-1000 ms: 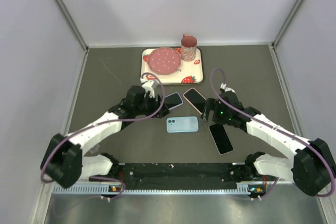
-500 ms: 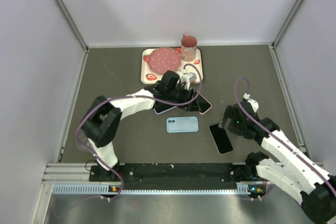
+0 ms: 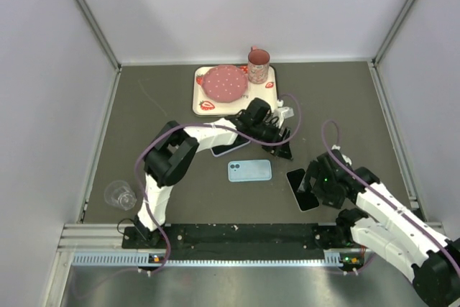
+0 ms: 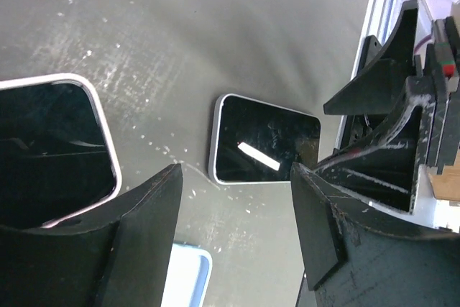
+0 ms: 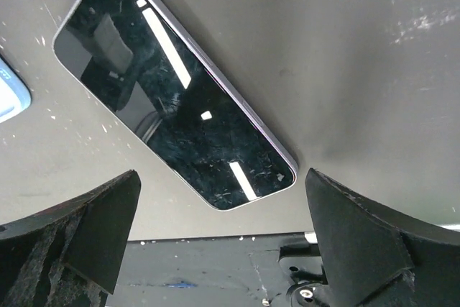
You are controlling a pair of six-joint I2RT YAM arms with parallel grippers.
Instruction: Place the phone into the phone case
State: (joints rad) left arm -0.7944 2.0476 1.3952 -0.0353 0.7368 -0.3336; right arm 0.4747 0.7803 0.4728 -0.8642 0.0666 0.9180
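phone [image 5: 172,91] – glossy glass, scratched | table [image 5: 359,34] – matt, scuffed | fingers [image 5: 363,239] – rough blk plastic

White arms [image 3: 205,132], black joints [image 3: 171,157], purple cables [image 3: 328,136], scuffed black claw fingers [image 4: 144,235]

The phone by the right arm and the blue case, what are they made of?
The phone looks glass-fronted and glossy: its black screen mirrors bright light streaks and shows fine scratches. Its pale rim could be metal or plastic. The blue case looks like glossy plastic or silicone, since it shows white glare; hard to say which.
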